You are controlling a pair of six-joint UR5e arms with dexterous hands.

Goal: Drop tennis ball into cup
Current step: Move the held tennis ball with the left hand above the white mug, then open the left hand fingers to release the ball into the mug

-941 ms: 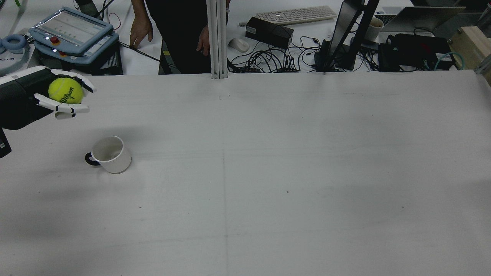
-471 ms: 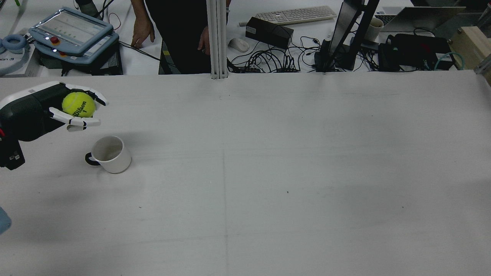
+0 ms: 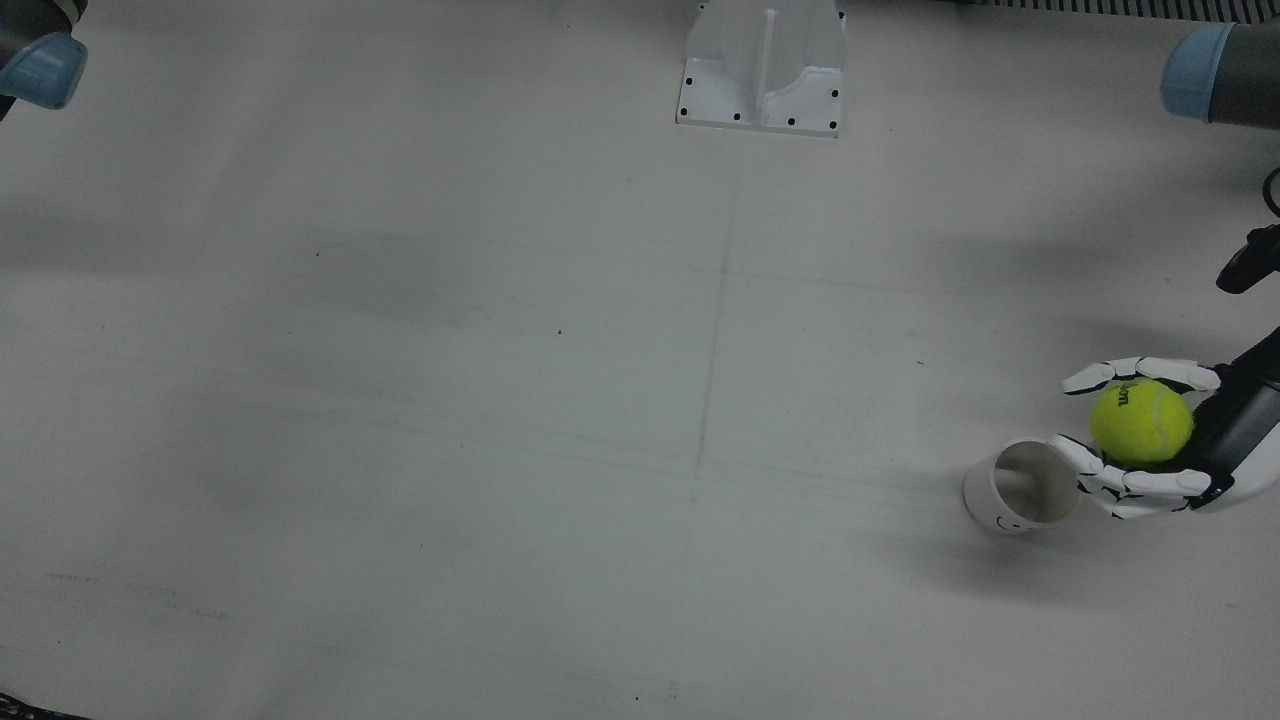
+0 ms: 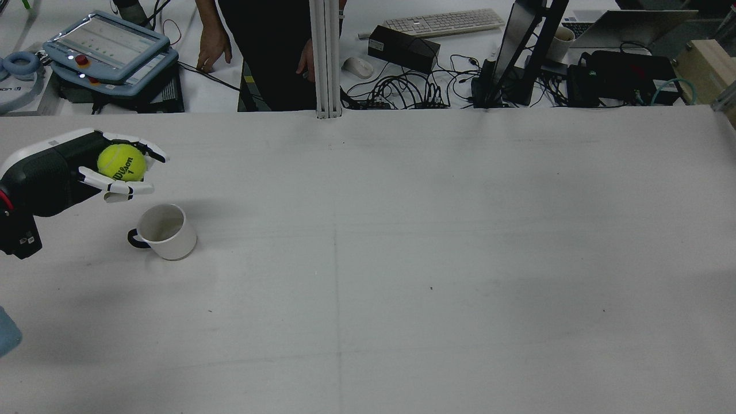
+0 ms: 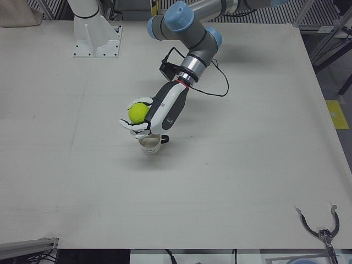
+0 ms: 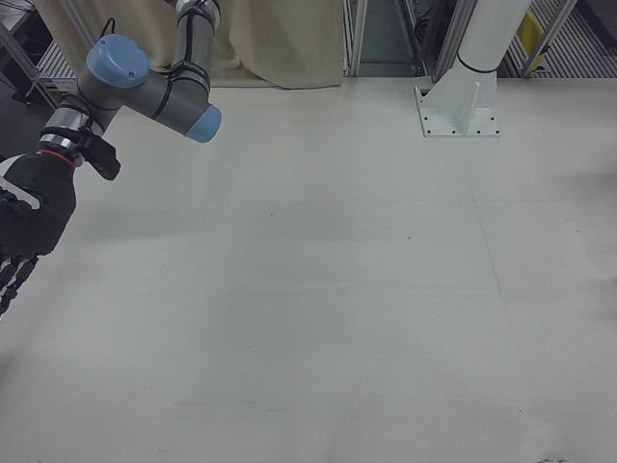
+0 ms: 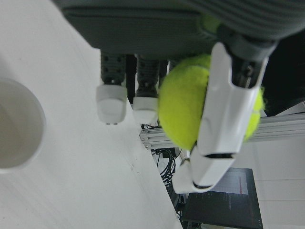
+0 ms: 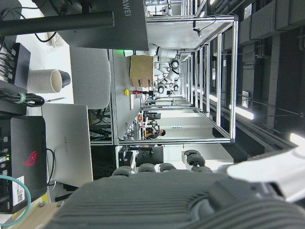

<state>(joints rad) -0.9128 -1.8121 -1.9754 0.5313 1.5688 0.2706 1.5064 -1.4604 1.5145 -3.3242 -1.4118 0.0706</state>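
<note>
Left hand (image 4: 86, 167) was gripping the ball (image 4: 121, 163), hovering near the cup (image 4: 165, 232), at its 11 o'clock in rear view.

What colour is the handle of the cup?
Black, on a white cup; the handle shows best in the rear view.

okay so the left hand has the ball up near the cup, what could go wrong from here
The tennis ball in the left hand is beside the cup, not over its mouth; released now, it would likely hit the table and roll. The fingers sit close to the rim and could tip the cup.
</note>
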